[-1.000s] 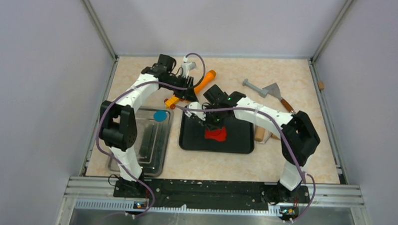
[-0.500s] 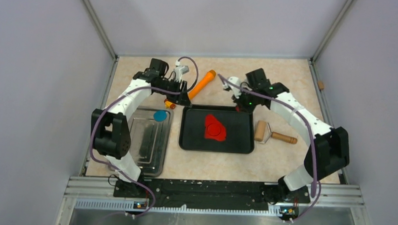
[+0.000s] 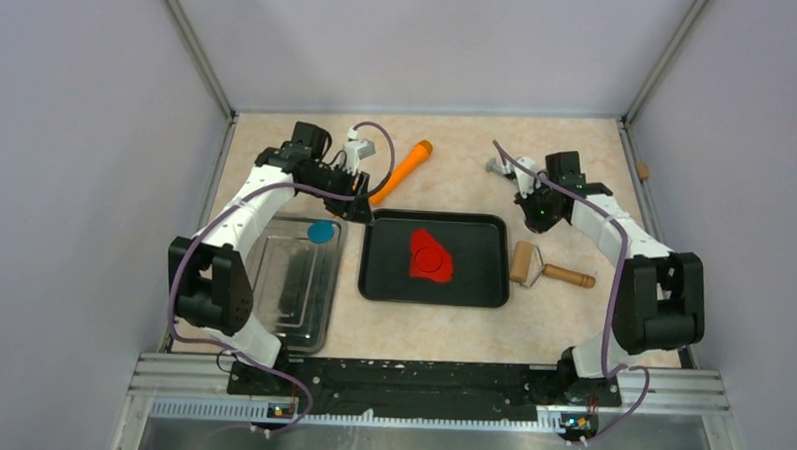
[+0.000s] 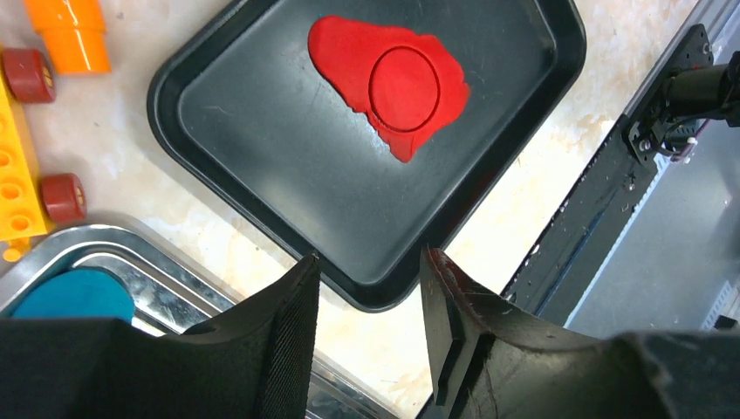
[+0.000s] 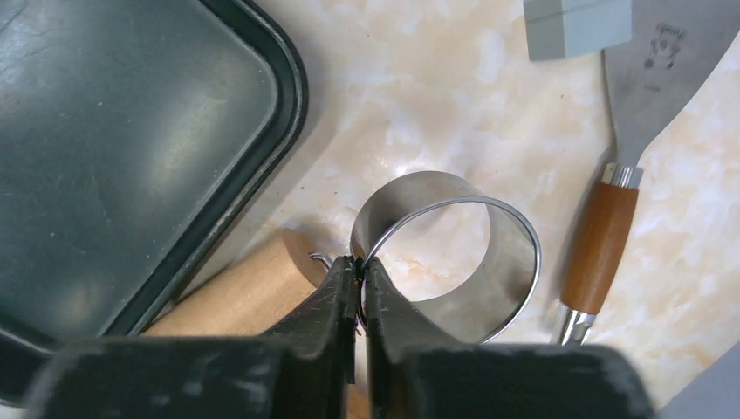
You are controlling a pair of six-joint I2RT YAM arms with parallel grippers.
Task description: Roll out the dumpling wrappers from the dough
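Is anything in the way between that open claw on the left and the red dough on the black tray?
Nothing visible. The left gripper hangs open and empty over a corner of the black tray, and only bare tray floor lies between it and the dough.

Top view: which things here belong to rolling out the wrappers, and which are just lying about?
Job: dough on the black tray; ring cutter in right hand; wooden roller.
Lying about: orange cylinder; blue disc; steel tray; scraper.
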